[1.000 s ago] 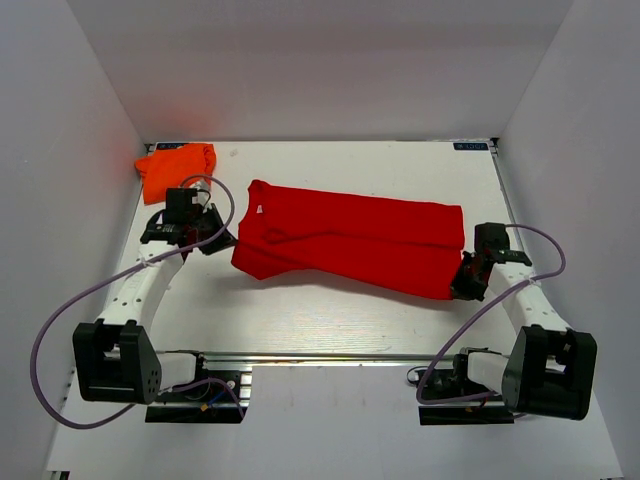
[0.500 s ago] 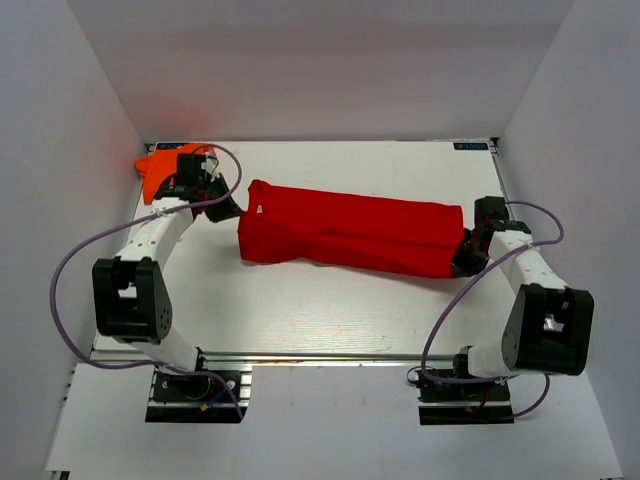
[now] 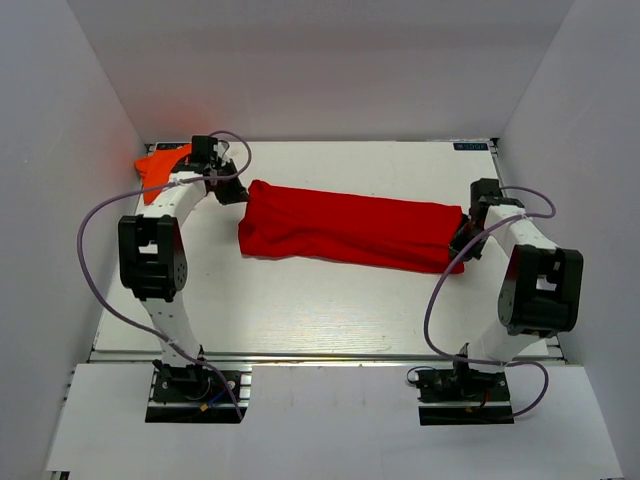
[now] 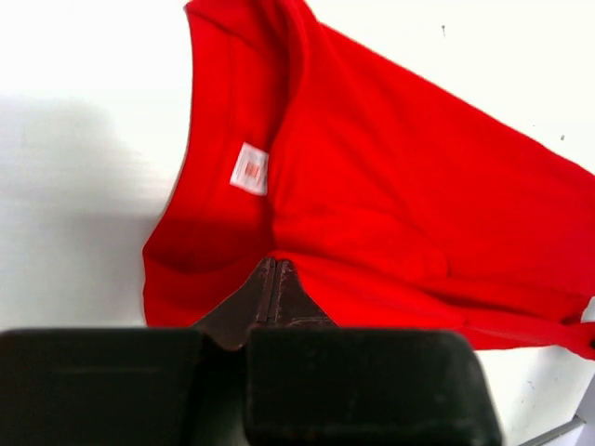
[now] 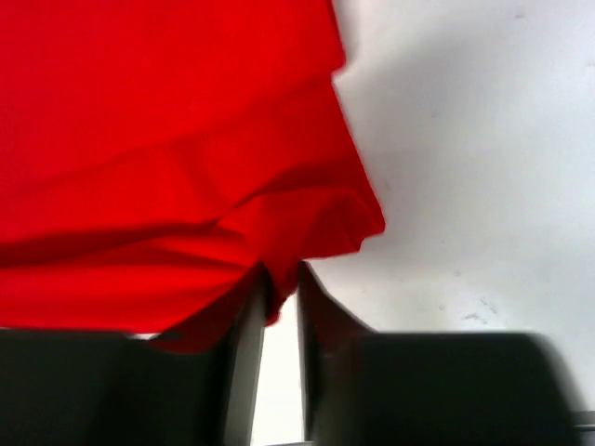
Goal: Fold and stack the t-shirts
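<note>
Red tee (image 3: 350, 228) lies mid-table (image 3: 300, 310) as a long band, folded lengthwise, running upper left to right of frame; white label (image 4: 249, 169) shows at the neck. Orange tee (image 3: 158, 170) sits bunched in the upper left corner, not flat. So approx one fold done; cross folds, the other tee & stacking are left, I'd judge. L gripper (image 3: 234, 193) at neck end, fingers (image 4: 265, 293) clenched, tips pinching red cloth. R gripper (image 3: 460, 243) at hem end, fingers (image 5: 246, 325) a slit apart w/ table showing between, hem touching tips, grip looks let go
</note>
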